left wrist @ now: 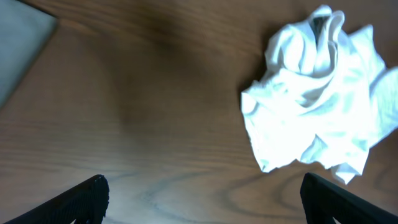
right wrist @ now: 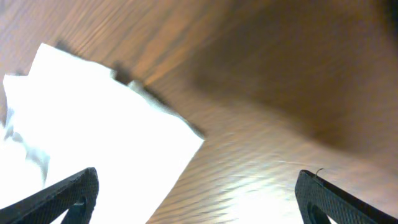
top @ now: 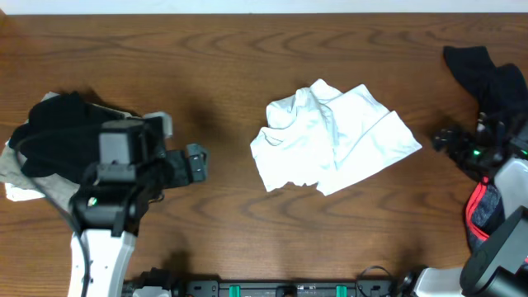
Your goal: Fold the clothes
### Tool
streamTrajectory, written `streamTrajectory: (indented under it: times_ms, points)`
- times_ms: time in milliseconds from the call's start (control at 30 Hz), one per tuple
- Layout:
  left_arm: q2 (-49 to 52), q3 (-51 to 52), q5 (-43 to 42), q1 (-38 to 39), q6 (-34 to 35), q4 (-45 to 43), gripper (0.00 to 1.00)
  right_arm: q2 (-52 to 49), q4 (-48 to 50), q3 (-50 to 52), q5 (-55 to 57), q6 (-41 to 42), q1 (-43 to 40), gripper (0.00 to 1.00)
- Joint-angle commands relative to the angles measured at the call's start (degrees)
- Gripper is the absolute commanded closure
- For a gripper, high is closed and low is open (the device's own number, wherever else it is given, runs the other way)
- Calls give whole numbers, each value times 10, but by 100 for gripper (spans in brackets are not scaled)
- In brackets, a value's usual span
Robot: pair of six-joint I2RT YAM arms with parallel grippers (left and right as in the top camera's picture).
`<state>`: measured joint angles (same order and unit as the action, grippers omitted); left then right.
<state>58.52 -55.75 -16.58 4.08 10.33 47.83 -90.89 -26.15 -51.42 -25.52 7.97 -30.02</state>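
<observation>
Both wide, empty: L hand (left wrist: 202, 180), R hand (right wrist: 196, 174); crumpled white tee (top: 330, 136), dark fleck (left wrist: 318, 25) maybe print.

White T-shirt (top: 330, 136); black, red-trimmed garment (top: 477, 210); brown wood-grain table (top: 206, 66).

left pincer (left wrist: 204, 183): black fingers (left wrist: 81, 200) | left arm (top: 103, 254): white link | right arm (top: 481, 155): black, maybe green LED

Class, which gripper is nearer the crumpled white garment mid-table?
Right. The right gripper sits just off the right edge of the white garment; the left gripper lies farther off to its left, across bare table.
</observation>
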Motion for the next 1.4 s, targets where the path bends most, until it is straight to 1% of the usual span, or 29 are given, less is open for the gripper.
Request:
streamTrajectory:
  times_ms: [0,200,333,500,600,667,733,800,933,1000,1067,1200,1267,1300,1367]
  points:
    - [36,-6,-9,30,-2,-10,2,-3,-1,4,4,-29,34,1]
    - [110,-6,-9,79,-1,-44,2,-28,35,37,75,-29,71,1]
    - [163,-6,-9,104,-2,-61,2,-50,63,49,68,-20,72,1]
    - [225,-6,-8,123,-1,-81,2,-91,86,50,38,-18,73,8]
    - [250,-6,-8,127,-1,-88,2,-118,97,50,24,-18,79,15]
    - [264,-6,-9,128,-2,-93,2,-131,101,50,24,-18,85,22]
    - [276,-6,-9,128,-2,-99,2,-141,102,50,23,-18,90,32]
    - [285,-6,-10,128,-2,-107,2,-143,100,50,21,-19,95,45]
    - [290,-6,-10,128,-2,-123,2,-142,97,50,8,-18,99,49]
    - [290,-6,-10,128,-2,-130,2,-142,94,50,-1,-19,99,53]
    - [290,-6,-10,128,-2,-135,2,-142,89,50,-5,-18,99,58]
    - [290,-6,-10,128,-2,-139,2,-142,86,50,-4,-19,99,78]
    - [290,-6,-10,129,-2,-143,2,-142,87,50,-4,-19,99,90]
    - [290,-6,-10,132,-2,-145,2,-142,87,50,-4,-19,98,98]
    - [290,-6,-10,139,-2,-150,2,-142,87,50,-5,-18,98,99]
